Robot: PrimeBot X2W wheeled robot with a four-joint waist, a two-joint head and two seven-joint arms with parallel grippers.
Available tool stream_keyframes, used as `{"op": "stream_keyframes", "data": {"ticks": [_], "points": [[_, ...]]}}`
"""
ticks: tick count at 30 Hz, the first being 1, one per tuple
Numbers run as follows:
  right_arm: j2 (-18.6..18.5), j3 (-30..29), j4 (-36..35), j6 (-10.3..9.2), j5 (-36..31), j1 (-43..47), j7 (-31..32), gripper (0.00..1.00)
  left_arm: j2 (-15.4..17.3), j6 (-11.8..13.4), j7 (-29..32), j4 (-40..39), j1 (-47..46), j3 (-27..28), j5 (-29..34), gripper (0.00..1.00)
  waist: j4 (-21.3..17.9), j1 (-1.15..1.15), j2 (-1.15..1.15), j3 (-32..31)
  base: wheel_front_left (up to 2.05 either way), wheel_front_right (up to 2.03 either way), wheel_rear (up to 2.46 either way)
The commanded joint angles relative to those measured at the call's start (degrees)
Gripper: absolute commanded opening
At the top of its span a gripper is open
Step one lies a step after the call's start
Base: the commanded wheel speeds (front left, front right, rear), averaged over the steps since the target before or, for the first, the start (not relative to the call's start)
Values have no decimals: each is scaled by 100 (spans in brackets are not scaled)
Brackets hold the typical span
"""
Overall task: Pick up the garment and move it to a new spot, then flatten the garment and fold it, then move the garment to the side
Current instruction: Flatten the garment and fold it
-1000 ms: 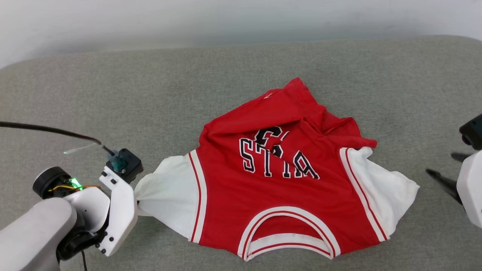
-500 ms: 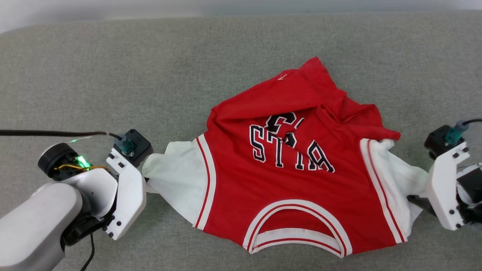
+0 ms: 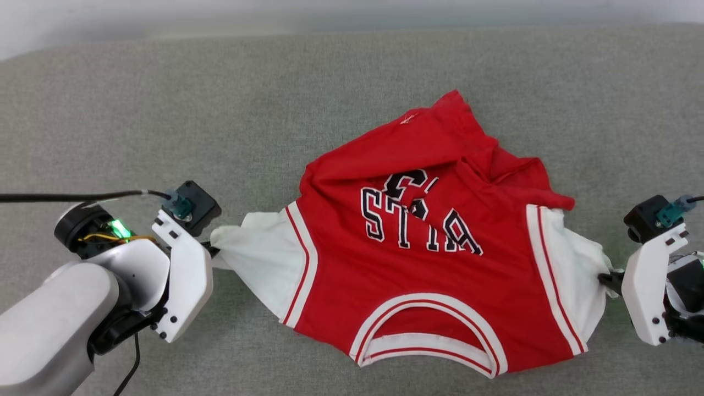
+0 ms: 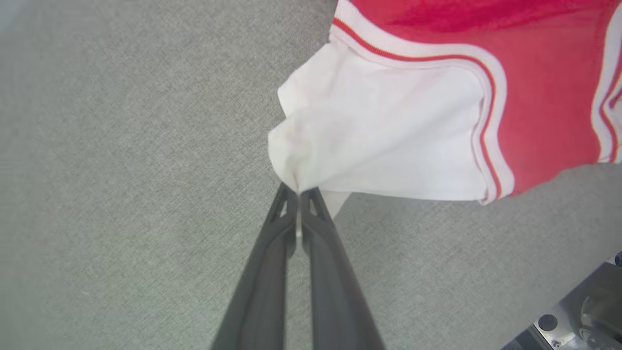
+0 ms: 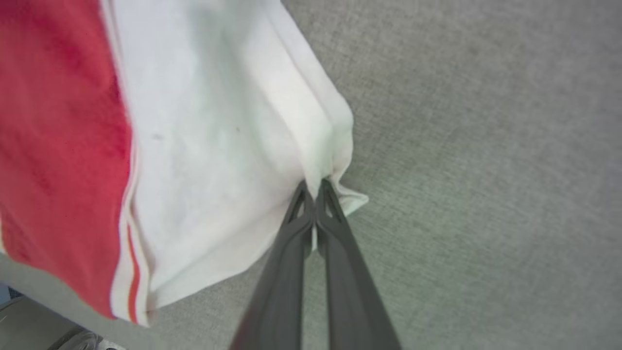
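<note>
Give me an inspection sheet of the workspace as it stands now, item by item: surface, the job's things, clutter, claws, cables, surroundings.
Surface: grey woven fabric surface.
Job's things: garment, red with white sleeves, lettering up, collar nearest the robot, far part rumpled and folded over the lettering.
Clutter: nothing seen.
Claws: left claw shut on the tip of the white sleeve on its side; right claw shut on the other sleeve's edge.
Cables: black cable runs to the left wrist; second cable at the right wrist.
Surroundings: pale wall behind the surface.

"STIA" lettering on garment [image 3: 423, 286]
</note>
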Motion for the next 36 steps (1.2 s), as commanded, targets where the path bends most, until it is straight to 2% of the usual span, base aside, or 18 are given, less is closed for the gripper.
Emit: {"op": "stream_keyframes", "data": {"ticks": [1,10,15,18,20,27,30,36], "points": [[-27,76,-97,1,62,-27,-110,0,33,33,-65,-29,59,48,-20,0,-42,0,0,-185,0,0,0],[-788,-307,-1010,0,351,-23,-758,0,153,64,-607,-437,-201,458,-94,0,-59,0,0,-705,0,0,0],[-915,-853,-1568,0,362,-226,-1001,0,229,79,-818,-682,-547,810,-138,0,-108,0,0,-757,0,0,0],[-900,-1178,-1803,0,244,-472,-989,0,168,71,-895,-739,-881,990,-116,0,-141,0,0,-713,0,0,0],[-865,-1363,-1906,0,127,-716,-944,0,89,53,-925,-753,-1151,1076,-63,0,-148,0,0,-637,0,0,0],[-487,-1803,-1831,-1,-327,-2071,-654,0,-573,-43,-1041,-269,-2438,1193,235,0,-115,0,0,-78,0,0,0],[-246,-1835,-1566,0,-591,-2879,-533,0,-918,-130,-1132,200,-3154,1229,372,0,-109,0,0,253,0,0,0],[310,-1773,-778,0,-1174,-4550,-540,0,-1385,-239,-1412,1104,-4694,1319,707,0,-127,0,0,973,0,0,0]]}}
